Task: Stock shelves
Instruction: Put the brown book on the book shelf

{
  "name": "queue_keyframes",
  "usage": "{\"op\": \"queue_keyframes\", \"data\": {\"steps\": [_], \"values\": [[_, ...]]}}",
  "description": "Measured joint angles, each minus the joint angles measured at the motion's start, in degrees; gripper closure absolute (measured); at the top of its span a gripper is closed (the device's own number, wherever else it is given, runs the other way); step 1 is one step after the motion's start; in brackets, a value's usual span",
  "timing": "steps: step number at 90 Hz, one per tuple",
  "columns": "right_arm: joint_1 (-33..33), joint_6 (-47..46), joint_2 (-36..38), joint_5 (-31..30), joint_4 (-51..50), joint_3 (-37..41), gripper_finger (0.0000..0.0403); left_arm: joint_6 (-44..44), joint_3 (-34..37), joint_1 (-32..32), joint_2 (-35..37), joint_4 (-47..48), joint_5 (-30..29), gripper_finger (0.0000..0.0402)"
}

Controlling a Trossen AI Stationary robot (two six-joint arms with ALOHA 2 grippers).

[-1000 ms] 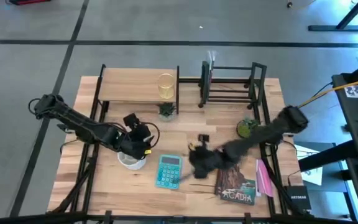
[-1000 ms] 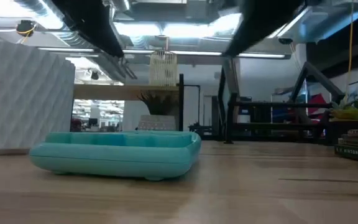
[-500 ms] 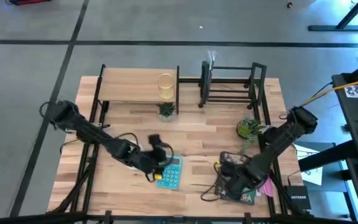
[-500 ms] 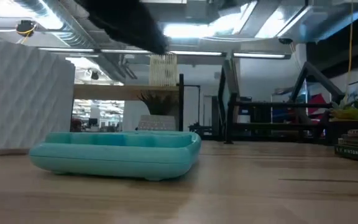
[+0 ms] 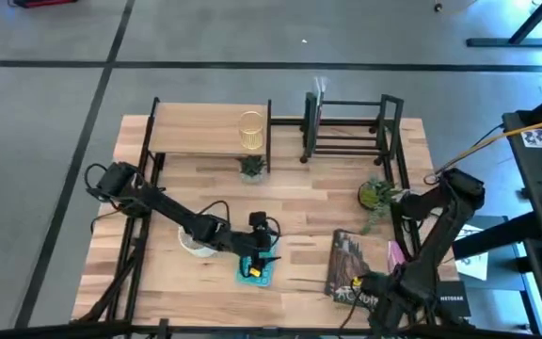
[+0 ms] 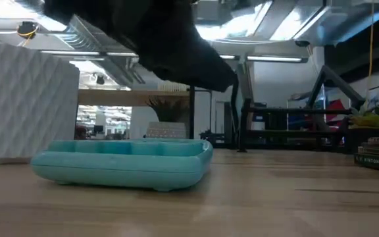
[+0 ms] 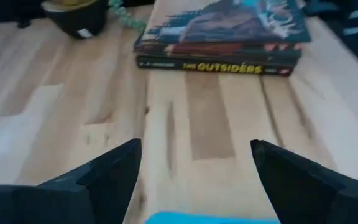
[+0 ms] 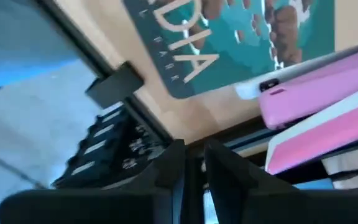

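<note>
Item: left gripper [image 5: 260,243], now over the teal calculator [image 5: 255,270] at 6 o'clock of the table [image 5: 299,202]; a second ago it hung over the white bowl [image 5: 194,245] at 8 o'clock. Pincer spread wide and empty, and the wrist view shows the calculator's edge [image 7: 197,218] between the two fingers [image 7: 114,174]; probable step: descent to grasp. Item: right gripper [image 5: 379,301], pulled back from table centre across the books [image 5: 354,268] to the 5 o'clock edge; its fingers [image 8: 166,171] stand nearly closed with a slim gap, holding nothing, so it likely waits. Item: wooden shelf [image 5: 200,127] at 11 o'clock, carrying a yellow wire basket [image 5: 251,130]; black rack [image 5: 346,127] at 1 o'clock, holding little that can be made out. Nothing is in transit yet. Obscured: the left arm covers most of the calculator from above; in the low view a dark arm mass [image 6: 163,39] hangs above it, contact not discernible. The right gripper's tips merge with the table frame. A pink object [image 5: 395,254] beside the books is unidentified.
</note>
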State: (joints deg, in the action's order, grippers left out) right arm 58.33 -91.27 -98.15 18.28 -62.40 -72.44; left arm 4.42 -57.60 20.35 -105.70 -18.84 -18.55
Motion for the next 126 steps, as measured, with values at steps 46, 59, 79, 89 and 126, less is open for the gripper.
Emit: {"op": "queue_keyframes", "data": {"steps": [46, 59, 79, 89, 126], "values": [[-0.5, 8.2, -6.9, 0.4, -5.1, 3.8, 0.0354, 1.3, 0.0, -4.6, -0.7, -1.5, 6.3, 0.0107], [-0.6, 11.3, -6.9, 0.3, -1.2, 7.9, 0.0354, 1.4, 0.0, -4.8, -0.7, -0.9, 6.3, 0.0107], [-1.0, 14.6, -6.6, -4.0, 4.2, 11.9, 0.0354, 1.6, 0.0, -4.9, -3.8, -1.3, 6.6, 0.0107], [-1.8, 17.2, -7.0, -8.9, 4.5, 12.2, 0.0354, 2.6, 0.0, -5.1, -6.3, -2.9, 6.8, 0.0107], [-8.0, 29.4, -9.4, -13.6, 4.1, 12.0, 0.0354, 4.4, -0.1, -6.7, -12.2, -9.5, 13.3, 0.0107]]}}
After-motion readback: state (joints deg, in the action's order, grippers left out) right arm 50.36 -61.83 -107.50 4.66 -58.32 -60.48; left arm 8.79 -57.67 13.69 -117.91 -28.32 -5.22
